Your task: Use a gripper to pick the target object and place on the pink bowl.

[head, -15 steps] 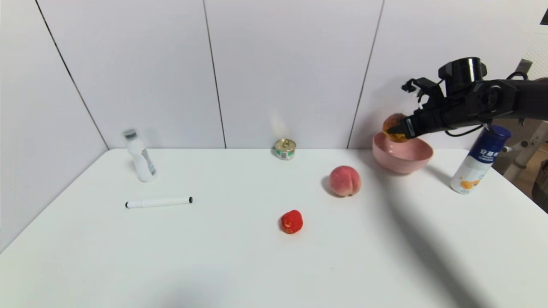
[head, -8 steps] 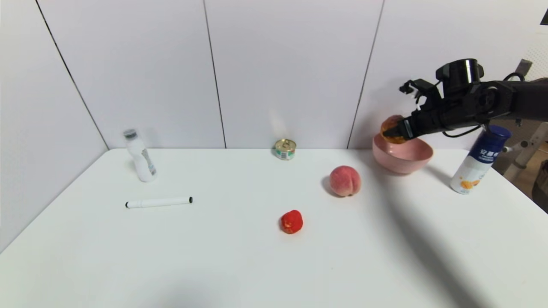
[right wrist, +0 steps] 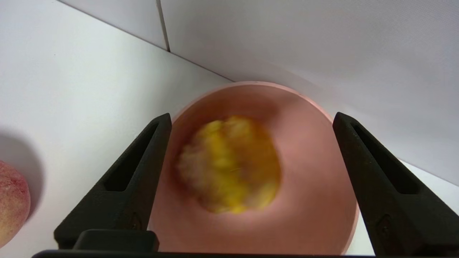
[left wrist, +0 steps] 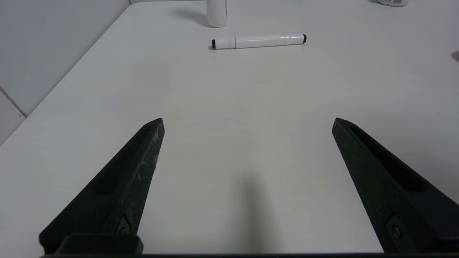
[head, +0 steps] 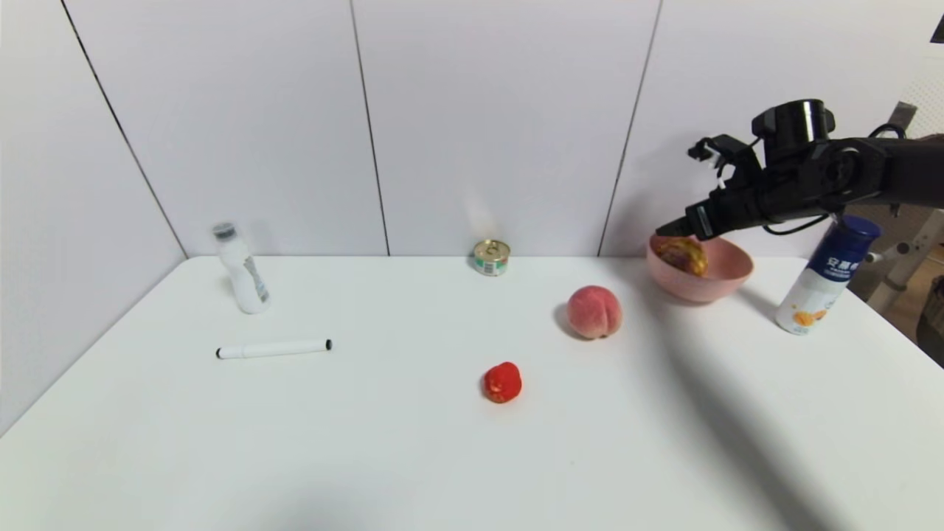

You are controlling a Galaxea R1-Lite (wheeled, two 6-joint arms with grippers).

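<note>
Left of the pink bowl (head: 700, 286) are a white bottle (head: 243, 269), a pen (head: 274, 349), a can (head: 492, 257), a red fruit (head: 502, 382) and a peach (head: 594, 312). The right gripper (right wrist: 252, 116), fingers wide apart, is over the bowl. Right of the bowl, a blue-topped can leans (head: 827, 274). Only the left wrist view shows the left gripper (left wrist: 248, 120), spread wide. The bun (right wrist: 229, 165), yellow and brown, is in the bowl.

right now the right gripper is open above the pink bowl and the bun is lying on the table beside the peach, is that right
Not quite: the bun is inside the pink bowl, not on the table by the peach, as the right wrist view shows. The right gripper is indeed open above the bowl.
</note>
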